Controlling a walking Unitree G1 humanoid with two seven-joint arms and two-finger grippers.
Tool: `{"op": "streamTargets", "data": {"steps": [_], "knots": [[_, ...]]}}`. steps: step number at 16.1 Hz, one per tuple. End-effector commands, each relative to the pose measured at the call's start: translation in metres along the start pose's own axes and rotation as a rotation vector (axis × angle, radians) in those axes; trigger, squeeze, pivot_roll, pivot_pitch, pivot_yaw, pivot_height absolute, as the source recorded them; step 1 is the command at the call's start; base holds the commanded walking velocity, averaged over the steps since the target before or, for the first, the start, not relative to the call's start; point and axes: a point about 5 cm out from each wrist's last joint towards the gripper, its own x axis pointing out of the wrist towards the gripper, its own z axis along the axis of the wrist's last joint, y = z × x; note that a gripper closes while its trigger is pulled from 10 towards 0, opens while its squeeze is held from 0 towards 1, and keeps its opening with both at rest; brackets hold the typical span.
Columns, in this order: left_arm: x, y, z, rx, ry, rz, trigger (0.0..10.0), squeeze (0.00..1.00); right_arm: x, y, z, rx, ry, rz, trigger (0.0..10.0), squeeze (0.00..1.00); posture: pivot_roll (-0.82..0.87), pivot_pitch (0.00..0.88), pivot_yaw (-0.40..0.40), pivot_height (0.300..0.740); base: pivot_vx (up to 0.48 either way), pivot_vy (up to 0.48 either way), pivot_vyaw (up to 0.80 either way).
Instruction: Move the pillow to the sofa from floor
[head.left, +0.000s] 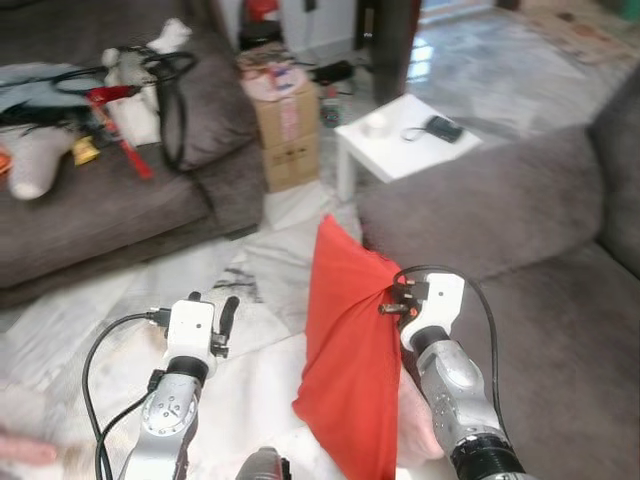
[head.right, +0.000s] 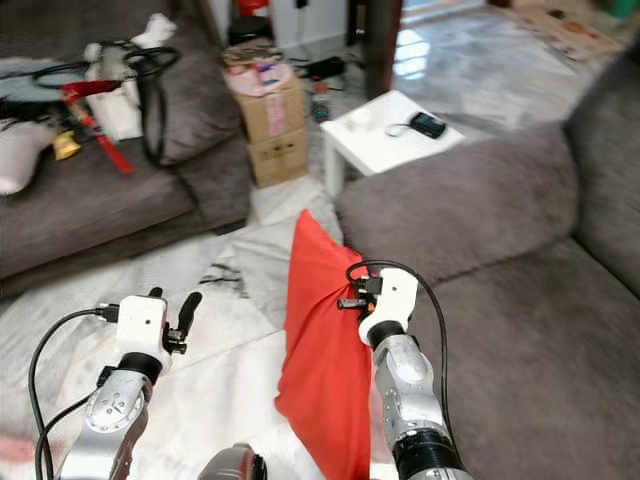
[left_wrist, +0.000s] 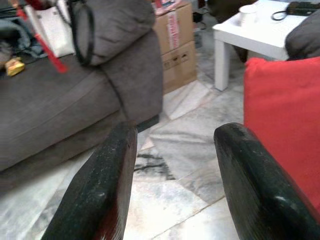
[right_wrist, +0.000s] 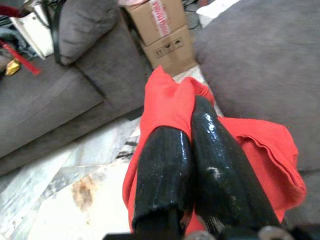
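Note:
A red pillow (head.left: 345, 370) hangs upright just above the marble floor, close to the front edge of the grey sofa (head.left: 500, 210) on my right. My right gripper (right_wrist: 187, 107) is shut on a bunched fold of red fabric near the pillow's upper edge, and the rest of the pillow droops below it. Off to the left of the pillow, my left gripper (left_wrist: 175, 135) is held open over the floor with nothing between its fingers.
A second grey sofa (head.left: 100, 210) at the left holds cables, bags and clutter. A cardboard box (head.left: 288, 125) and a small white table (head.left: 400, 140) carrying a black device stand between the two sofas. Pale marble floor (head.left: 250, 270) lies ahead.

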Motion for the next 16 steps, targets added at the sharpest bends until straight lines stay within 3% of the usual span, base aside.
{"op": "streamTargets", "data": {"steps": [1, 11, 16], "knots": [[-0.002, 0.003, -0.005, 0.002, 0.028, 0.003, 10.0, 0.0, 0.011, 0.005, 0.031, -0.007, -0.153, 0.021, 10.0, 0.0, 0.03, 0.119, 0.03, 0.74, 0.0, 0.0, 0.0], [0.001, 0.0, -0.003, -0.034, 0.019, -0.004, 10.0, 0.0, 0.016, -0.003, 0.036, -0.02, -0.156, -0.014, 10.0, 0.0, 0.03, 0.084, 0.029, 0.74, 0.0, 0.0, 0.0], [0.001, -0.001, -0.004, -0.039, 0.025, -0.006, 10.0, 0.0, 0.016, -0.005, 0.036, -0.009, -0.166, -0.035, 10.0, 0.0, 0.03, 0.081, 0.032, 0.74, 0.0, 0.359, 0.0]]}}
